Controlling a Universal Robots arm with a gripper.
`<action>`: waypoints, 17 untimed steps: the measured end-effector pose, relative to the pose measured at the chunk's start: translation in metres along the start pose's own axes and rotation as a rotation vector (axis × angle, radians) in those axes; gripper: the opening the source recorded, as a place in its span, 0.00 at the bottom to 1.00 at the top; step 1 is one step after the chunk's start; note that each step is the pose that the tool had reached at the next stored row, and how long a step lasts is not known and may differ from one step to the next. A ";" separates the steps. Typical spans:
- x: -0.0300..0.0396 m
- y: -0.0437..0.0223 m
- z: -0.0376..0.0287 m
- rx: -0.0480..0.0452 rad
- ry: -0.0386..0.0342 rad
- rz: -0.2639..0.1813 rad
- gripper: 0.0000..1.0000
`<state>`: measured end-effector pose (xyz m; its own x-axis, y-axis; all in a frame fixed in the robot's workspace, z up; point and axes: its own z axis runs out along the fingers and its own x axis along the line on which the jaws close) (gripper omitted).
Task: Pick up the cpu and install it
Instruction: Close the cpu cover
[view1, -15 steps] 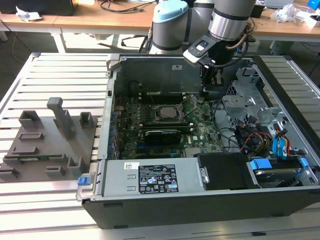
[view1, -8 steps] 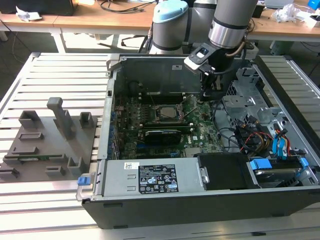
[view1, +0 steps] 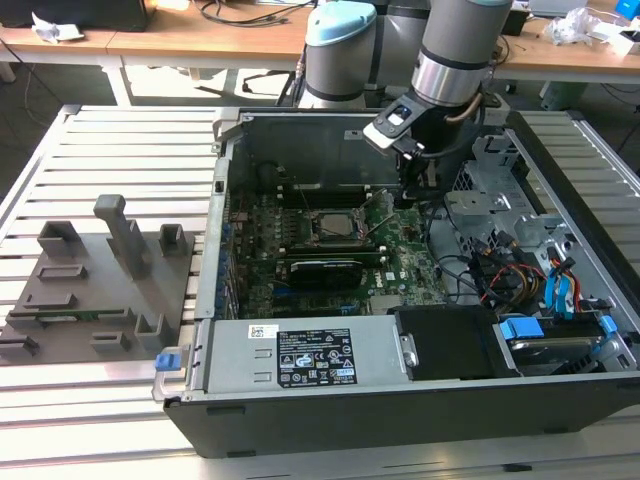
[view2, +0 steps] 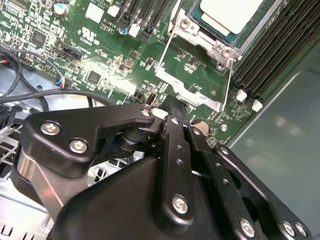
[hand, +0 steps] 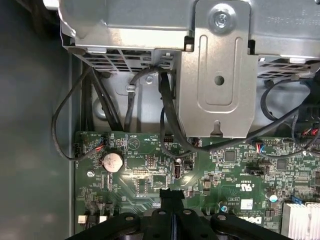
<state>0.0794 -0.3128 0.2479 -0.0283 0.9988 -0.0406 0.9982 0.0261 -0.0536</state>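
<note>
Gripper (view2: 172, 106): jaws pressed together, holding nothing, tips low over the motherboard (view2: 100, 55). Just beyond the tips is the socket frame (view2: 205, 37), its lever (view2: 230, 82) raised. Farther on, the cpu (view2: 232, 12) lies in the socket. Judgement: seating appears flat, so any contact should be vertical and light.

Green motherboard (hand: 235, 172), coin battery (hand: 112, 161), black cables (hand: 167, 100), pincer (hand: 172, 194) close above board

Slatted metal table (view1: 120, 140), on it an open computer case (view1: 400, 412) (black-walled) beside a grey fixture plate (view1: 90, 292).
</note>
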 end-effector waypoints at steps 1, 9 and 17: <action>-0.0001 -0.0015 0.0001 0.0000 -0.0002 0.000 0.11; 0.0000 -0.0022 0.0002 0.0000 -0.0002 0.000 0.11; 0.0003 -0.0117 0.0007 -0.0001 -0.0001 0.000 0.11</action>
<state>0.0677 -0.3128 0.2478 -0.0283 0.9988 -0.0407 0.9982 0.0261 -0.0535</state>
